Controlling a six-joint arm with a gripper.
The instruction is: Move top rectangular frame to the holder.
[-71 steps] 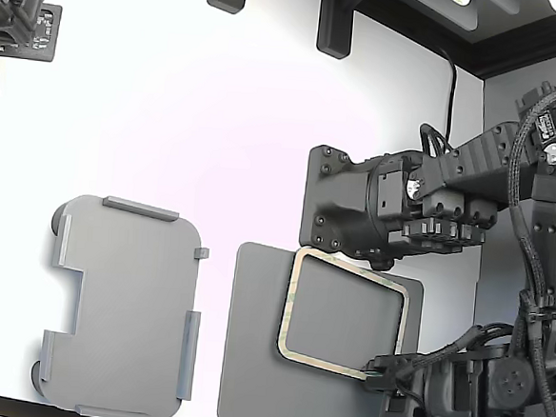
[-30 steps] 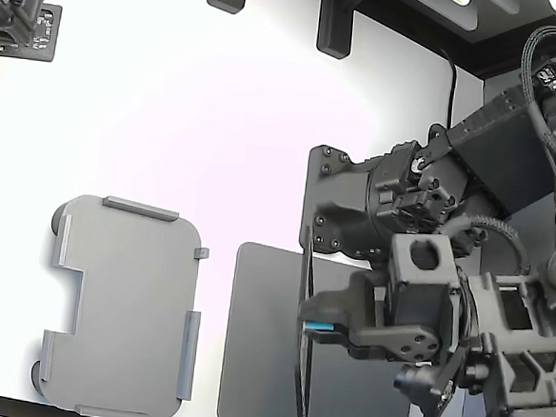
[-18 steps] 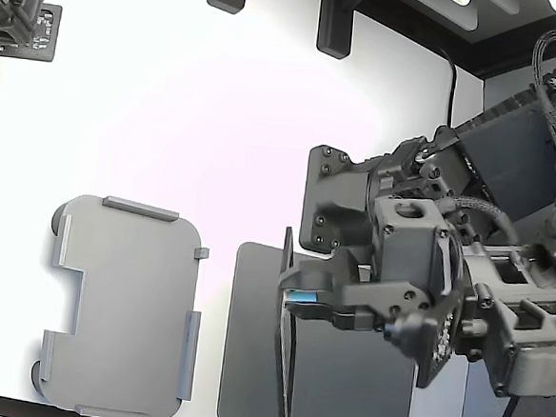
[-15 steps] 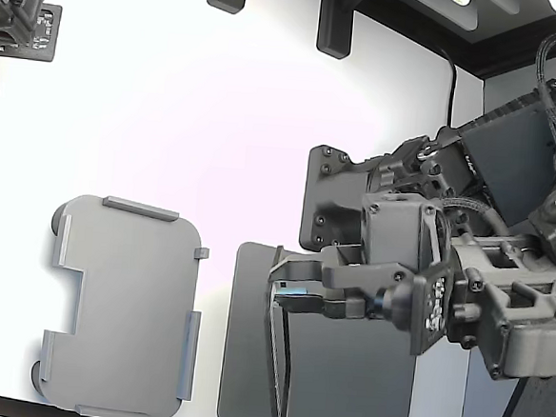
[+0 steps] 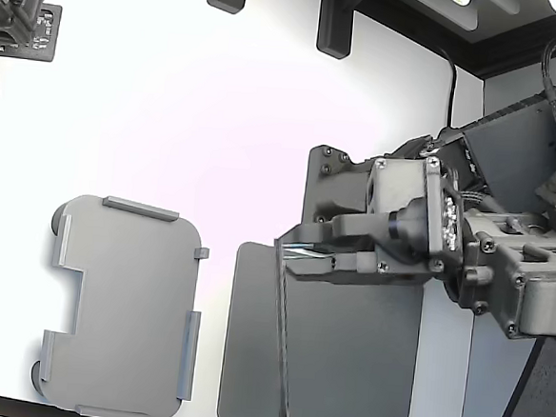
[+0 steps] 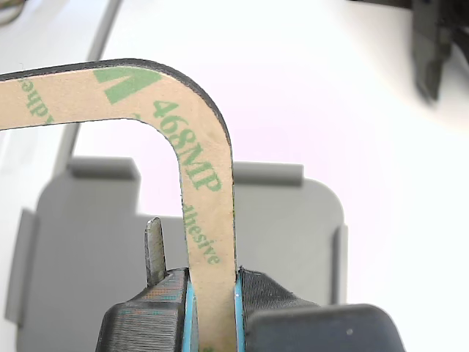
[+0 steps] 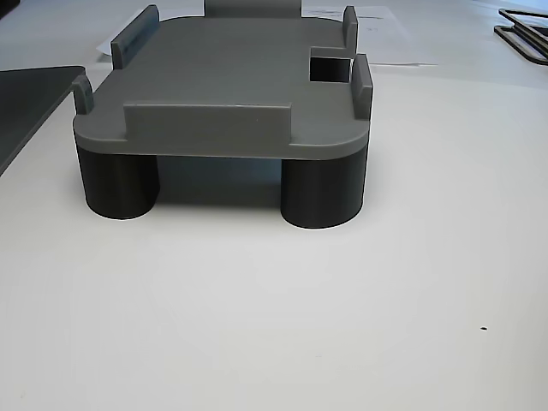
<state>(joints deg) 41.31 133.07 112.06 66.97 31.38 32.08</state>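
Note:
My gripper (image 5: 292, 251) is shut on the rectangular frame (image 5: 283, 342) and holds it off the table. In the exterior view the frame shows edge-on as a thin line over the left part of the dark grey mat (image 5: 353, 366). The wrist view shows the frame (image 6: 209, 213) tan with green "468MP" print and a dark rim, pinched between my blue-padded fingers (image 6: 172, 308). The light grey holder (image 5: 123, 307) lies at the exterior view's left, apart from the frame. It also shows behind the frame in the wrist view (image 6: 293, 242) and on round feet in the other view (image 7: 223, 77).
A black mounting block (image 5: 331, 198) stands behind my gripper. Another black device (image 5: 15, 9) is at the exterior view's top left, and black brackets (image 5: 334, 22) hang at the top. The other view shows the mat's edge (image 7: 26, 94) and thin dark frames (image 7: 524, 30).
The frame lay flat on the dark mat with my gripper at its corner. It is now lifted, turned edge-on, and has moved toward the exterior view's left.

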